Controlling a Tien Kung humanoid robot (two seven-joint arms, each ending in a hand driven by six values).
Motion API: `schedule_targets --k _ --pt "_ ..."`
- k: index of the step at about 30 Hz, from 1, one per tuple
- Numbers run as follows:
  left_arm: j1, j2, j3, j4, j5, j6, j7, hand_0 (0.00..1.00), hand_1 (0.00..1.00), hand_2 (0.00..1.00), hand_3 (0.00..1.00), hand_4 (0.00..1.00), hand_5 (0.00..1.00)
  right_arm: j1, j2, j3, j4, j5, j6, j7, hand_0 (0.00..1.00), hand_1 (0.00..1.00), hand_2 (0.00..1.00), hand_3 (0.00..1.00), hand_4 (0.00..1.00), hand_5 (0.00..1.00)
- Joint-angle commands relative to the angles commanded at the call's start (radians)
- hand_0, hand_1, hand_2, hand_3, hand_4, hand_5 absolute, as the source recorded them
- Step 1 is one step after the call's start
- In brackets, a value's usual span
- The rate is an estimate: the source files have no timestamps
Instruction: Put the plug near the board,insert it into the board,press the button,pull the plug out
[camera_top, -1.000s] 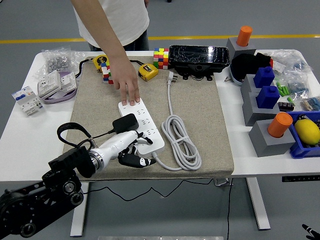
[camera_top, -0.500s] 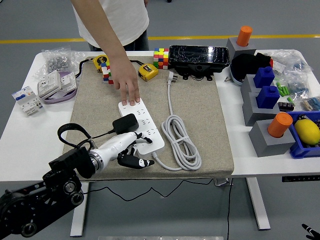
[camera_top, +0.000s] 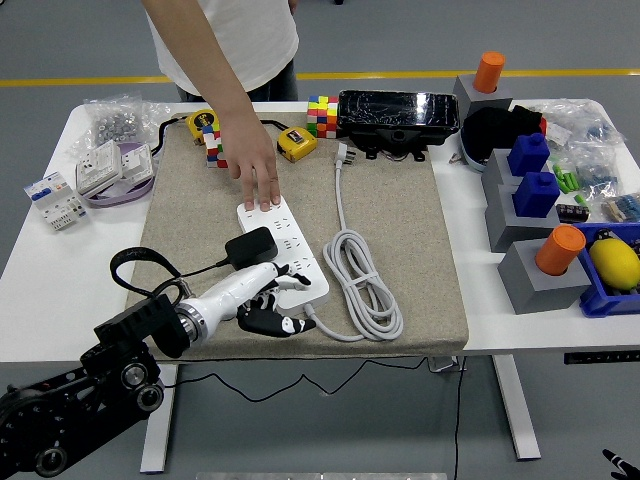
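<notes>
A white power strip (camera_top: 284, 250) lies on the beige mat, running from upper left to lower right. A black plug adapter (camera_top: 250, 246) sits on its left side, its black cord looping off to the left. My left hand (camera_top: 268, 298) rests at the strip's near end, just below the adapter; its white fingers (camera_top: 275, 273) stretch over the strip's corner and its dark fingers curl on the mat, holding nothing. A person's hand (camera_top: 259, 178) presses down on the strip's far end. The strip's white cable (camera_top: 362, 285) lies coiled to its right.
The beige mat (camera_top: 400, 220) covers the table's middle. Behind it stand a black box (camera_top: 398, 117), Rubik's cubes (camera_top: 322, 115), a yellow tape measure (camera_top: 295, 144). White sockets (camera_top: 100, 168) lie at left. Grey and blue blocks with orange cylinders (camera_top: 552, 250) crowd the right.
My left arm has shifted slightly down and left; the hand has crept a little farther along the strip's near end. The person's hand and the adapter have not moved.
</notes>
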Motion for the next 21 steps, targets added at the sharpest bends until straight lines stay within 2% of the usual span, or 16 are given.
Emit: schedule_targets --k 2,3,6,11,14,15,18,20,21 --pt "0.002 0.004 0.0 -0.005 -0.055 0.058 -0.075 0.084 0.068 0.131 0.685 0.852 0.396 0.0 0.0 0.001 0.0 0.0 0.0 0.0 0.567 0.663 0.676 0.604 0.974 0.497" --pt "0.003 0.006 0.001 -0.003 -0.098 0.1 -0.119 0.16 0.12 0.203 0.598 0.845 0.387 0.001 0.001 0.001 -0.001 0.0 0.0 0.0 0.567 0.663 0.675 0.604 0.974 0.497" --pt "0.006 0.008 0.002 0.005 -0.222 0.184 -0.249 0.16 0.12 0.203 0.598 0.845 0.387 0.001 0.002 0.001 0.0 0.0 0.0 0.0 0.567 0.663 0.675 0.604 0.974 0.497" --pt "0.009 0.01 0.017 0.05 -0.441 0.238 -0.436 0.187 0.154 0.227 0.568 0.818 0.353 0.002 0.003 -0.001 -0.001 0.0 0.0 0.001 0.567 0.663 0.675 0.605 0.973 0.496" --pt "0.015 0.011 0.02 0.065 -0.551 0.234 -0.426 0.187 0.154 0.227 0.568 0.818 0.353 0.002 0.004 -0.001 -0.001 0.0 0.0 0.001 0.567 0.663 0.675 0.605 0.973 0.496" --pt "0.018 0.012 0.02 0.069 -0.597 0.23 -0.423 0.219 0.233 0.31 0.565 0.81 0.346 0.002 0.004 -0.002 -0.001 0.0 0.0 0.001 0.567 0.663 0.676 0.604 0.974 0.496" --pt "0.024 0.016 0.022 0.072 -0.706 0.231 -0.416 0.219 0.233 0.31 0.565 0.81 0.346 0.002 0.004 -0.003 -0.002 0.001 0.0 0.001 0.567 0.663 0.676 0.604 0.974 0.496" --pt "0.024 0.018 0.022 0.071 -0.742 0.233 -0.416 0.219 0.233 0.31 0.565 0.81 0.346 0.003 0.003 -0.005 -0.001 0.001 0.001 0.001 0.567 0.663 0.676 0.604 0.974 0.496" --pt "0.023 0.02 0.023 0.07 -0.742 0.234 -0.416 0.234 0.311 0.39 0.564 0.801 0.337 0.004 0.003 -0.004 -0.002 0.001 0.001 0.001 0.567 0.663 0.676 0.604 0.973 0.496"
